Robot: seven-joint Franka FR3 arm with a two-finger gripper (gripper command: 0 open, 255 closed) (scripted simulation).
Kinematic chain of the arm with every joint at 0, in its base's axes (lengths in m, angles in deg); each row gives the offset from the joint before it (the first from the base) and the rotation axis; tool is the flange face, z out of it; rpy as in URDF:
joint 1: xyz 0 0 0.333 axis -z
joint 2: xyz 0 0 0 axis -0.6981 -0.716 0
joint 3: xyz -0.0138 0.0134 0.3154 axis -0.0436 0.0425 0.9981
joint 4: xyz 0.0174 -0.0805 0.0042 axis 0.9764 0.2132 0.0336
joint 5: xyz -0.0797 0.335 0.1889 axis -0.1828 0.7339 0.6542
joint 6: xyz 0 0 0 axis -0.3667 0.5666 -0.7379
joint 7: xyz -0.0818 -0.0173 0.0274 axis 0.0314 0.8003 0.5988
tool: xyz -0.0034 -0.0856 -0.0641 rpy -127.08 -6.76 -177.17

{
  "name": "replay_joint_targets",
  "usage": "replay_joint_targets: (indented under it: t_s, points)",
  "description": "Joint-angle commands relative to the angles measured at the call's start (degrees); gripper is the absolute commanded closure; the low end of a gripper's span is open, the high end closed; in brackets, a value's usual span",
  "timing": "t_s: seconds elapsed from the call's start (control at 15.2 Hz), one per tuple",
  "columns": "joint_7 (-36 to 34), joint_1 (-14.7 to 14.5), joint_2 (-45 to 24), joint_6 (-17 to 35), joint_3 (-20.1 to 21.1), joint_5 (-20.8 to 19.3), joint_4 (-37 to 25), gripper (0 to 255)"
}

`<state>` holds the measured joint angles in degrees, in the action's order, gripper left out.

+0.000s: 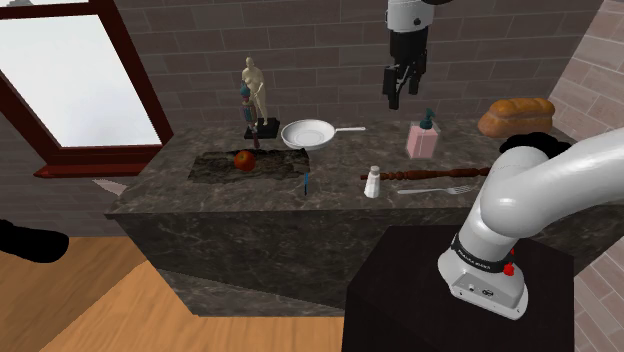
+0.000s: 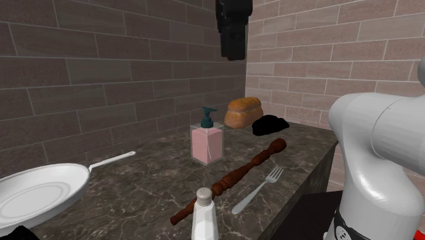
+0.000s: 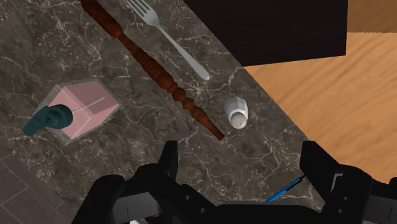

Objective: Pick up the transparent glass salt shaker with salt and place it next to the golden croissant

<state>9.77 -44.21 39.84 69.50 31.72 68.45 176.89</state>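
- Gripper (image 3: 242, 159) hangs high over the dark marble counter (image 3: 38, 146), its black fingers spread wide with nothing between them.
- Salt shaker (image 3: 236, 112), drawn pale with a lighter cap, stands upright under the hand near the counter's front edge, just beside one end of a turned wooden rod (image 3: 153, 63). A fork (image 3: 172, 41) lies on the rod's other side.
- Croissant (image 1: 515, 115), golden-brown, sits well apart at the counter's far corner by the brick wall, past a pink soap dispenser (image 3: 79, 108).
- Step in hand, by my judgement: the approach, with no grasp made yet.
- Next move calls for centring over the shaker and descending straight. The fingers should close on its body clear of the rod, since a narrow upright shaker could tip.
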Motion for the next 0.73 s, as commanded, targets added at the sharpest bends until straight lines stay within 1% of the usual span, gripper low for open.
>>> replay_joint_targets:
  t_s: [0.0, 0.33, 0.66]
  points:
    - [0.00, 0.00, 0.00, 0.00, 0.00, 0.00, 0.00, 0]
    - [0.75, -0.06, 1.89, 10.78, -2.61, 1.28, 10.87, 0]
    - [1.96, -0.24, 1.26, 22.40, -5.27, 2.57, 20.17, 0]
